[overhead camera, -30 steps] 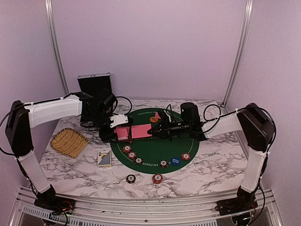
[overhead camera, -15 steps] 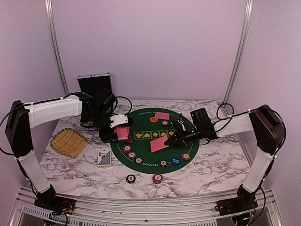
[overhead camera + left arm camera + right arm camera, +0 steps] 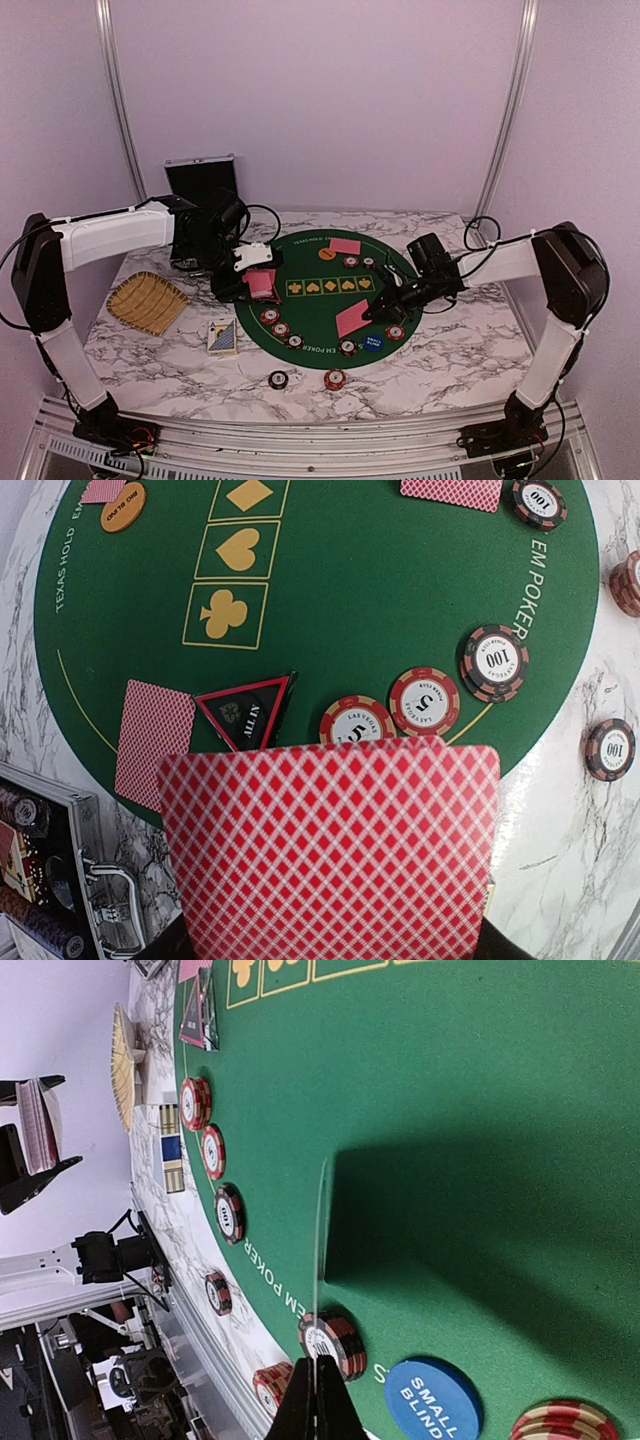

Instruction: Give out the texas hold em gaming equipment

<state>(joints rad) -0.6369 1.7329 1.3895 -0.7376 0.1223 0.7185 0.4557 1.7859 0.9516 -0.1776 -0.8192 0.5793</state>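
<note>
Judged as mid-deal. Found the right gripper (image 3: 318,1385) pressed together on the edge of a single card (image 3: 353,319), holding it tilted over the green felt mat (image 3: 400,590) on the robot's right side, near the blue Small Blind disc (image 3: 432,1397). Cannot tell whether the card's free edge touches the felt.

Found the left gripper (image 3: 258,284) clamped on the deck (image 3: 330,850), raised by the mat's left edge (fingers mostly hidden behind the cards in the wrist view).

Next move, in all likelihood: laying the card flat on the felt by the near-right chips, then letting go. Calls for a shallow angle and a low release. Risks the thin card sliding or flipping over.

Materials and shapes:
- Thin, flexible cards with a red diamond-lattice back, showing as a bare line edge-on from the right wrist.
- Round, thick poker chips (image 3: 424,701) with striped rims and printed centres, probably hard and smooth.
- A flat orange disc (image 3: 122,506) and a dark, red-bordered triangular marker (image 3: 245,712), both lying on the felt.
- A matte round mat over a glossy marbled table (image 3: 450,350).
</note>
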